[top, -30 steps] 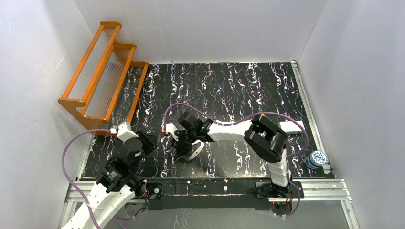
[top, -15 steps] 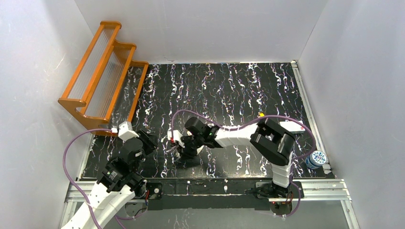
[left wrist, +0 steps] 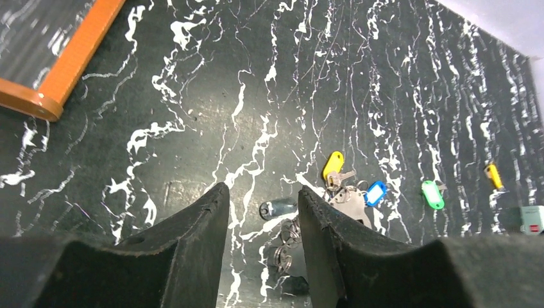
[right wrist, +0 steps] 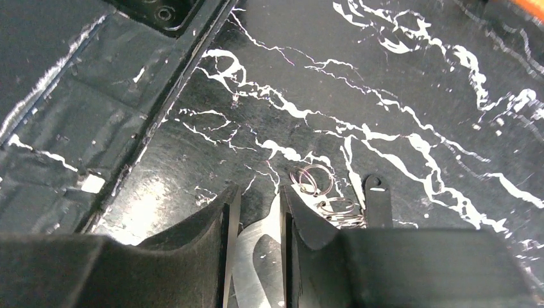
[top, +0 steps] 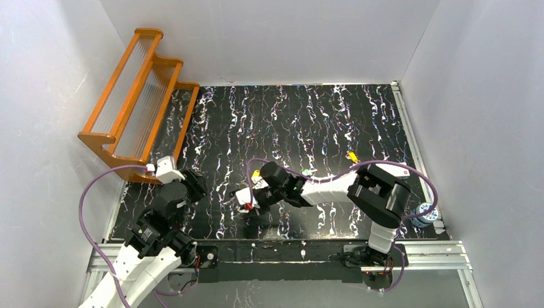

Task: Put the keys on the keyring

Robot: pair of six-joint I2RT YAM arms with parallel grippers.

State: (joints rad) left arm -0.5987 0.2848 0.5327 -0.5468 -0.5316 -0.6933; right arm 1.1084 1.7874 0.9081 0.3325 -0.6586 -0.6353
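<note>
So the keyring (right wrist: 256,256), a flat silvery fob with thin rings, lies below the open right gripper (right wrist: 258,196) near the front middle of the table (top: 308,115). That arm's pulled back since a second ago, uncovering the yellow key (left wrist: 333,165). Left gripper (left wrist: 263,189) hangs half-open, empty. Blue tub (top: 425,213) at right: contents unclear.

Orange rack (top: 138,96) far left, marbled black mat (top: 308,115), small blue tub (top: 425,213) right edge

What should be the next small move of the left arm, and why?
Probably reach the left gripper toward the green key: it lies alone, those jaws stand open and empty, and the keyring lies below the open jaws of the right gripper.
</note>
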